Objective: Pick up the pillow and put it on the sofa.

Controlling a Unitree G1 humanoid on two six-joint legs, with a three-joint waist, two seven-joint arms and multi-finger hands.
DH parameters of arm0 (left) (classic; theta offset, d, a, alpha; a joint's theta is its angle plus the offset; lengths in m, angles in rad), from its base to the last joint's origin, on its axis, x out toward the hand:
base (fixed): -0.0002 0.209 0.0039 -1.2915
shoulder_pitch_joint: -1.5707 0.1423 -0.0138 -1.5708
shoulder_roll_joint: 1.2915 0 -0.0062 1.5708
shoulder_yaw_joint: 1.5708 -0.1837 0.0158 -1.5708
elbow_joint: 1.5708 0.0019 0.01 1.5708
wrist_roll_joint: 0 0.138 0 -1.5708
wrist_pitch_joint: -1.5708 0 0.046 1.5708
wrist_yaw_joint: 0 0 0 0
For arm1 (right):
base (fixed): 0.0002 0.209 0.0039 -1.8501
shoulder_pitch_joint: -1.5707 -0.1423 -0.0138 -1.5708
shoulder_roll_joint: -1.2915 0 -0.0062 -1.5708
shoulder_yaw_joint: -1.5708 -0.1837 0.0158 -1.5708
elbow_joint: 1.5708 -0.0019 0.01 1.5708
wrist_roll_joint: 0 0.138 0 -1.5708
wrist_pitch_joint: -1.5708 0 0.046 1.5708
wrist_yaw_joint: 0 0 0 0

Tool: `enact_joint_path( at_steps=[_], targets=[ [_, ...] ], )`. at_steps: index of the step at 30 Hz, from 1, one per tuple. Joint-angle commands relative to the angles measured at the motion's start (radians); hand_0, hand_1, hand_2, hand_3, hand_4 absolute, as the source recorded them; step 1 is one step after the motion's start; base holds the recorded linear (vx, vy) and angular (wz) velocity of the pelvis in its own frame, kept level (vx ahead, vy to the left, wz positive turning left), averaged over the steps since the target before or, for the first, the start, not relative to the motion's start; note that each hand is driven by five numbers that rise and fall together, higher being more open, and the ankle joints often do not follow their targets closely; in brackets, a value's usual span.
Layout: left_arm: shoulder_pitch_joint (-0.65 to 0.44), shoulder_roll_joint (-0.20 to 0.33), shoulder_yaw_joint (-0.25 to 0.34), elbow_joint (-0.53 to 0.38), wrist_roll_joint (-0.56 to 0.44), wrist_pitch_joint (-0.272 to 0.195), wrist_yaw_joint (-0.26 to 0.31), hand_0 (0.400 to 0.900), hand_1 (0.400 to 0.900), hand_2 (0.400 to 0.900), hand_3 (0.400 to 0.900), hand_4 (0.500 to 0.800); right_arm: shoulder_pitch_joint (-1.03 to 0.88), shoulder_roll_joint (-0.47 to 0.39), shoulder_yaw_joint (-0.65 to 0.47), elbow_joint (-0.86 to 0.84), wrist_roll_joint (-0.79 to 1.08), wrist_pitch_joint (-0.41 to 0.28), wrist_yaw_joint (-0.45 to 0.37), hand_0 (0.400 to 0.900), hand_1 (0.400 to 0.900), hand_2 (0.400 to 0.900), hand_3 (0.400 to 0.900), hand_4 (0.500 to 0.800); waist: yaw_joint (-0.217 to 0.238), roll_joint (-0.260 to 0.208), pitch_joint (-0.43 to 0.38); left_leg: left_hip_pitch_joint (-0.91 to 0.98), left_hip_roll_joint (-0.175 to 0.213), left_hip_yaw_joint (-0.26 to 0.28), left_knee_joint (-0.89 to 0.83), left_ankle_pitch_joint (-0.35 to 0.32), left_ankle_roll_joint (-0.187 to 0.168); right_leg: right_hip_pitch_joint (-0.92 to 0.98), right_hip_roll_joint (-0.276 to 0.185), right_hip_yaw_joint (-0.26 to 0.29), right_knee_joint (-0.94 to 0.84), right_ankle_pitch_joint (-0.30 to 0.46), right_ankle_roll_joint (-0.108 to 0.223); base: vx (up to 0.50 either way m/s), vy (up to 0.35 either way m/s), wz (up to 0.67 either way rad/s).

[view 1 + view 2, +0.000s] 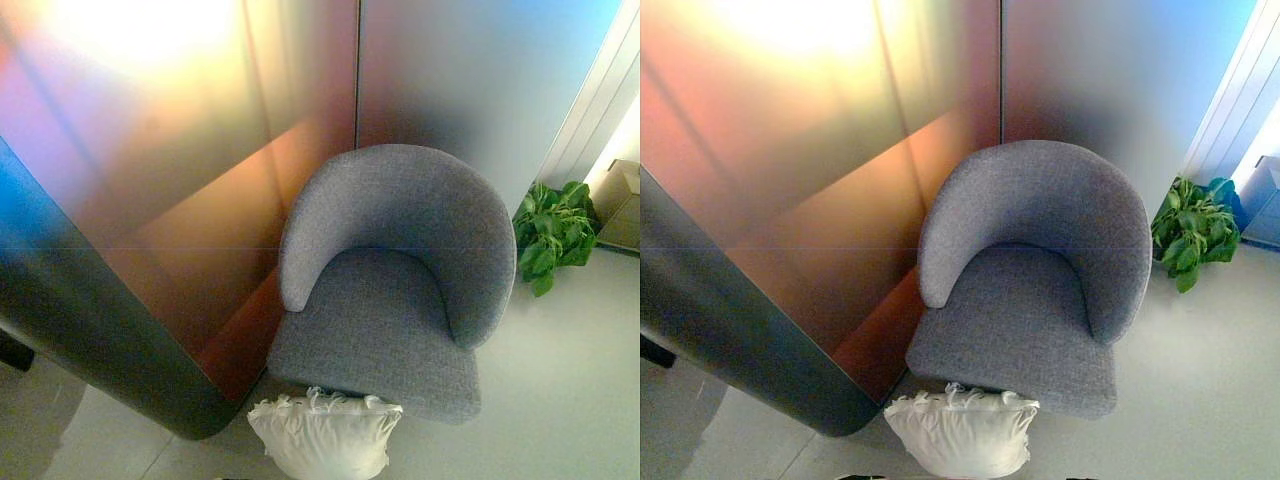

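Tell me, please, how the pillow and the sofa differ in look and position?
The pillow is white with a frilled edge; the sofa is grey with a smooth curved back. The pillow is small and lies on the floor at the sofa's front edge, while the far larger sofa stands against the wall. Both look soft and fabric-covered.

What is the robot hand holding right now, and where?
Nothing visibly: neither robot hand is in view. The pillow sits on the floor by the sofa.

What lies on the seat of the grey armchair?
Nothing: the armchair seat is bare. The white pillow sits on the floor against its front edge, hiding the chair's base there.
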Motion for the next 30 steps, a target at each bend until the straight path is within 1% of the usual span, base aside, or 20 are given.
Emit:
enact_joint_path(
  at_steps=[1,4,8,11,14,24,26,28,30],
  targets=[
    [-0.058,0.042,0.009,0.055,-0.009,0.004,0.025,0.9,0.9,0.9,0.9,0.8,-0.058,0.011,0.017,0.055,-0.034,0.002,0.002,0.9,0.9,0.9,0.9,0.8,0.001,-0.046,0.038,0.042,-0.091,0.031,0.015,-0.097,0.021,0.012,0.003,-0.018,0.015,-0.034,0.044,0.0,0.0,0.0],
    [-0.059,0.041,0.01,0.054,-0.005,0.007,0.022,0.9,0.9,0.9,0.9,0.8,-0.058,0.011,0.015,0.055,-0.038,0.002,0.002,0.9,0.9,0.9,0.9,0.8,0.0,-0.045,0.039,0.042,-0.092,0.031,0.015,-0.098,0.022,0.011,0.003,-0.017,0.016,-0.035,0.044,0.0,0.0,0.0],
    [-0.052,0.038,0.011,0.056,-0.007,-0.009,0.029,0.9,0.9,0.9,0.9,0.8,-0.054,0.011,0.015,0.055,-0.04,0.0,0.004,0.9,0.9,0.9,0.9,0.8,0.001,-0.048,0.04,0.044,-0.092,0.031,0.015,-0.099,0.022,0.012,0.003,-0.017,0.016,-0.035,0.045,0.0,0.0,0.0],
    [-0.052,0.039,0.009,0.055,-0.008,-0.003,0.031,0.9,0.9,0.9,0.9,0.8,-0.053,0.012,0.017,0.053,-0.039,0.003,0.004,0.9,0.9,0.9,0.9,0.8,0.0,-0.048,0.041,0.042,-0.092,0.031,0.014,-0.098,0.022,0.011,0.004,-0.016,0.016,-0.034,0.045,0.0,0.0,0.0],
    [-0.056,0.045,0.01,0.058,-0.007,-0.002,0.021,0.9,0.9,0.9,0.9,0.8,-0.053,0.007,0.014,0.055,-0.039,0.0,0.009,0.9,0.9,0.9,0.9,0.8,0.0,-0.048,0.041,0.041,-0.092,0.028,0.013,-0.098,0.023,0.009,0.004,-0.015,0.015,-0.034,0.046,0.0,0.0,0.0],
    [-0.058,0.042,0.009,0.057,0.0,0.002,0.023,0.9,0.9,0.9,0.9,0.8,-0.056,0.01,0.019,0.051,-0.039,0.006,0.01,0.9,0.9,0.9,0.9,0.8,0.001,-0.05,0.044,0.04,-0.091,0.032,0.017,-0.097,0.023,0.008,0.003,-0.014,0.017,-0.032,0.046,0.0,0.0,0.0],
    [-0.06,0.043,0.01,0.06,0.006,0.002,0.042,0.9,0.9,0.9,0.9,0.8,-0.056,0.009,0.02,0.048,-0.044,0.011,0.01,0.9,0.9,0.9,0.9,0.8,-0.001,-0.05,0.047,0.04,-0.091,0.031,0.017,-0.097,0.024,0.007,0.004,-0.012,0.018,-0.031,0.046,0.02,0.004,0.0],
    [-0.061,0.049,0.016,0.056,0.009,0.01,0.081,0.9,0.9,0.9,0.9,0.8,-0.057,0.003,0.022,0.046,-0.051,0.014,0.013,0.9,0.9,0.9,0.9,0.8,-0.001,-0.05,0.053,0.039,-0.091,0.031,0.017,-0.097,0.023,0.006,0.003,-0.011,0.018,-0.031,0.046,0.04,0.017,0.0],
    [-0.064,0.065,0.02,0.05,0.046,0.02,0.089,0.9,0.9,0.9,0.9,0.8,-0.06,-0.01,0.026,0.04,-0.055,0.018,0.018,0.9,0.9,0.9,0.9,0.8,-0.002,-0.048,0.062,0.033,-0.09,0.033,0.018,-0.094,0.021,-0.001,0.002,-0.01,0.019,-0.029,0.047,0.01,0.016,0.0]
  ],
)
